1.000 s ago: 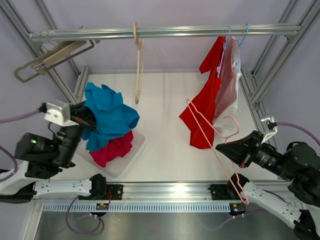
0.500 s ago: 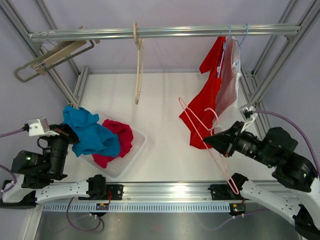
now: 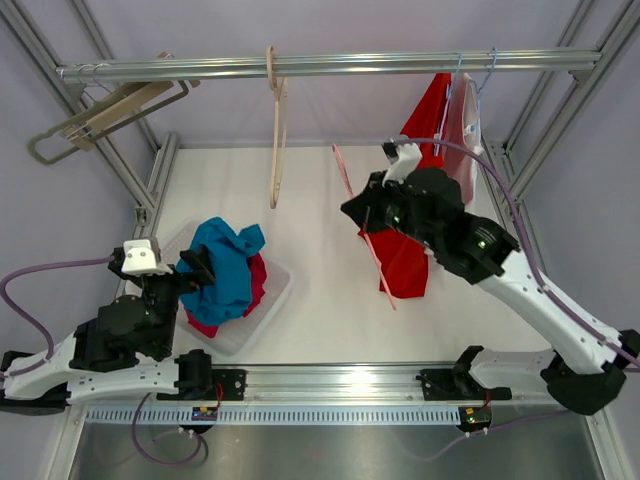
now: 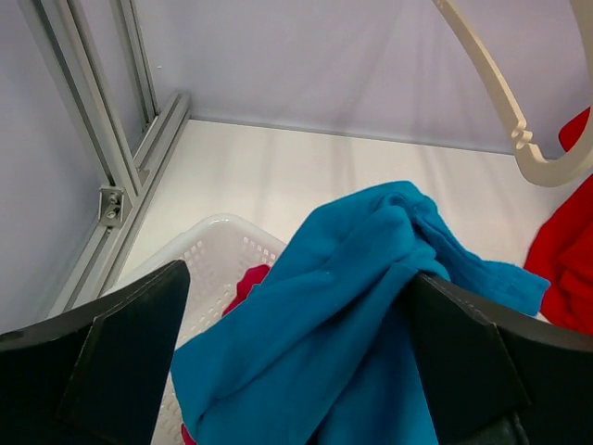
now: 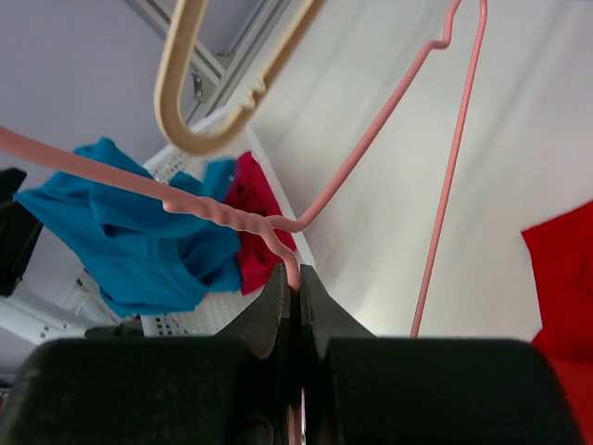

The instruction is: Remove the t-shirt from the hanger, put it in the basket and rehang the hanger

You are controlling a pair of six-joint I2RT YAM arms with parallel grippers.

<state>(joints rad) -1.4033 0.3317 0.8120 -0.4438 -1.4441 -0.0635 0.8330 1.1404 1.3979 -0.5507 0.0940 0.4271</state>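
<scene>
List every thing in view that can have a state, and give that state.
Blue t-shirt: off the hanger, just being let go above the white lattice basket.
Pink wire hanger: bare, held up.
Right gripper: shut on the pink wire hanger.
Left gripper: open.
Beige plastic hanger: bare, on the metal rail.
Red t-shirt: hanging from that rail.

To my left a t-shirt [image 3: 222, 262] is still up at my open gripper, above the basket [image 3: 272, 300] with another garment [image 3: 252, 286] in it, and to my right a shirt [image 3: 405, 275] hangs under the back rail [image 3: 300, 67].
</scene>
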